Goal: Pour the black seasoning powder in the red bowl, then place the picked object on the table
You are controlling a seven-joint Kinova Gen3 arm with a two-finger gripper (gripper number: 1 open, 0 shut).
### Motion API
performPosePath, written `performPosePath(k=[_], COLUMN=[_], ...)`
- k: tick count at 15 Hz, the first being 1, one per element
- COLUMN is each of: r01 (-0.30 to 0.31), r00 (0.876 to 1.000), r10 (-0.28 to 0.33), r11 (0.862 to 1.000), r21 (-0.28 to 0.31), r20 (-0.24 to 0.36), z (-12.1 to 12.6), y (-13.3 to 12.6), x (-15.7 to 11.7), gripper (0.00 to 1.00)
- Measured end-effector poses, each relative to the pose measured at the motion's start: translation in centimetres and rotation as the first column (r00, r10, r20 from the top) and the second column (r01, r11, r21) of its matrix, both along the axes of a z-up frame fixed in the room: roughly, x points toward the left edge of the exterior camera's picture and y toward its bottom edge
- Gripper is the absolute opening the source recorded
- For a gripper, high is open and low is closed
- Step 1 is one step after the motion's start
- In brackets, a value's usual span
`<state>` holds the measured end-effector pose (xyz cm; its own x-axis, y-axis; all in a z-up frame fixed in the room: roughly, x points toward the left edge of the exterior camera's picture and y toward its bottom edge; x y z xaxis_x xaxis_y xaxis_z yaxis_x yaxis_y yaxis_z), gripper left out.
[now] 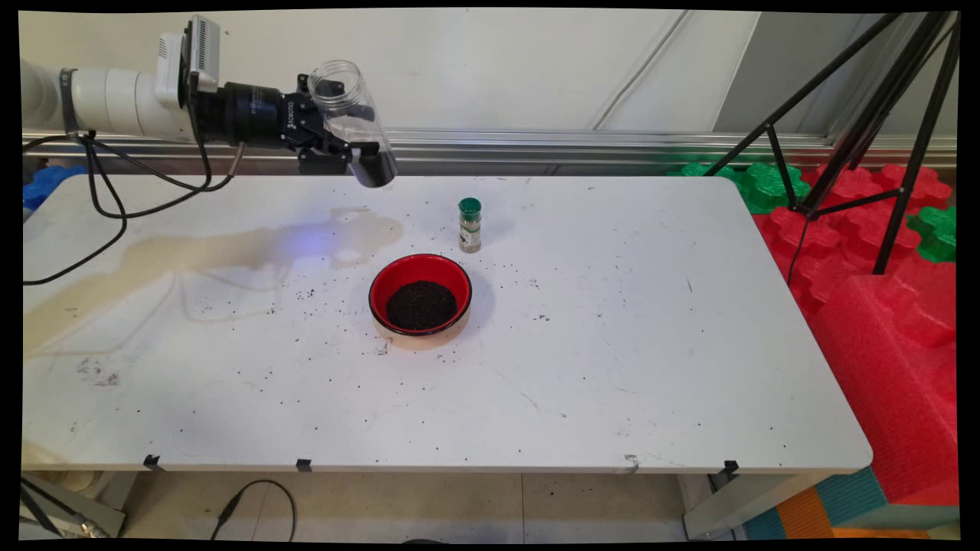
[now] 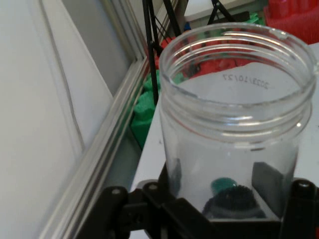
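Claw (image 1: 360, 149) clamped on a clear jar (image 1: 348, 115) with some dark grains in it, raised above and behind the red bowl (image 1: 420, 297) of dark grains.

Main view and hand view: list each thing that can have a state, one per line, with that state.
claw: shut on the clear jar, held above the table's far side.
clear jar: lidless, tilted, holding some dark grains, off the table.
red bowl: upright on the table, holding dark grains.
spice bottle: upright, green cap on, standing behind the bowl, apart from it.
table: strewn with dark grains around the bowl.
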<state>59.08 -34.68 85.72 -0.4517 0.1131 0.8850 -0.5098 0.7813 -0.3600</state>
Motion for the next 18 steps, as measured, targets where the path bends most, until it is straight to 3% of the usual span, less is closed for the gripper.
performPosePath(k=[4,9,18], r01=[-0.021,-0.047,-0.084], r00=[0.998,0.993,0.986], r10=[0.027,0.068,0.122], r11=[0.996,0.98,0.955], r21=[0.092,0.195,0.286], r20=[-0.055,-0.101,-0.116], z=[-0.3,-1.2,-3.3], y=[0.4,1.1,1.6], x=[0.6,1.6,3.2], gripper=[0.0,0.0,0.0])
